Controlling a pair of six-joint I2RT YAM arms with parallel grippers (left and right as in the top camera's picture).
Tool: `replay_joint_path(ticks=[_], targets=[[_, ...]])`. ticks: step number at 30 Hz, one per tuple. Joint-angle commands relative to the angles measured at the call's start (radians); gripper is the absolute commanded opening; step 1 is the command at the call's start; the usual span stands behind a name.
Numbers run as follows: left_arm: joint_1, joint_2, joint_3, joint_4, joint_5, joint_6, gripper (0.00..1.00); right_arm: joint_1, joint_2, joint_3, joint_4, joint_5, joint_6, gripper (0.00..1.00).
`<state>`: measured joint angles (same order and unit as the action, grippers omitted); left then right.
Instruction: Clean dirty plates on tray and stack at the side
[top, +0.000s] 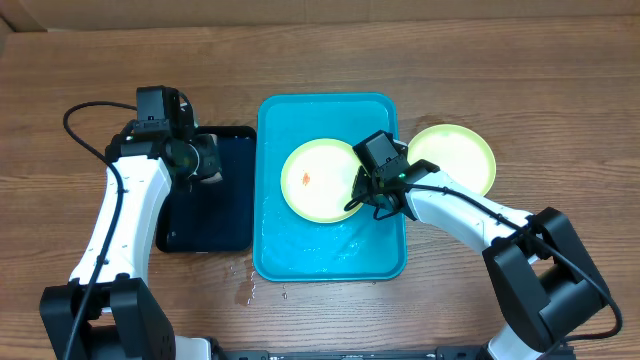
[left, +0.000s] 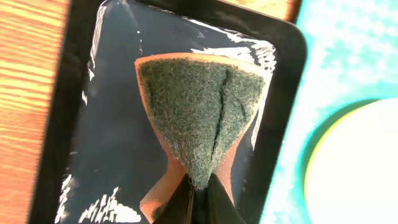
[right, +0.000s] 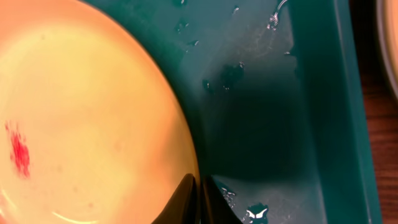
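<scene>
Overhead, left tool (left: 199, 190) clenched on sponge (left: 202, 106) above black tray (top: 215, 215), right tool (right: 200, 186) pinching rim of plate (right: 81, 124) on turquoise tray (top: 330, 255)

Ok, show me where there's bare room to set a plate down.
Bare wood behind the turquoise tray and right of the off-tray plate. The tray's front half is free but wet. Crowded: smeared plate with right gripper on its rim; black tray under left gripper's sponge.

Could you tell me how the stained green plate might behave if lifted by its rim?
The stained green plate looks thin and rigid, probably light. Pinched at one edge by the right gripper, it may tilt. Droplets on the tray suggest slipperiness.
</scene>
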<state>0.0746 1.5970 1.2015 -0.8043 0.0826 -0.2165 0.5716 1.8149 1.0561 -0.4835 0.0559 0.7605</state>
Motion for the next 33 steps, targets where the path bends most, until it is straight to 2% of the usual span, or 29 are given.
replay_joint_path(ticks=[1, 4, 11, 22, 33], targets=[[-0.006, -0.013, 0.021, 0.017, 0.128, 0.095, 0.04, 0.003, -0.018, -0.005, 0.012, 0.002, -0.001, 0.04], [-0.034, -0.013, 0.021, 0.033, 0.203, 0.15, 0.04, 0.003, -0.018, -0.005, 0.011, -0.017, -0.001, 0.04], [-0.134, -0.013, 0.021, 0.059, 0.206, 0.15, 0.04, 0.011, -0.018, -0.005, 0.011, -0.109, -0.002, 0.04], [-0.306, 0.0, 0.019, 0.111, 0.196, 0.078, 0.04, 0.058, -0.018, -0.005, 0.015, -0.111, -0.002, 0.04], [-0.326, 0.098, 0.019, 0.117, 0.2, 0.066, 0.04, 0.071, -0.018, -0.005, 0.019, -0.095, -0.002, 0.09]])
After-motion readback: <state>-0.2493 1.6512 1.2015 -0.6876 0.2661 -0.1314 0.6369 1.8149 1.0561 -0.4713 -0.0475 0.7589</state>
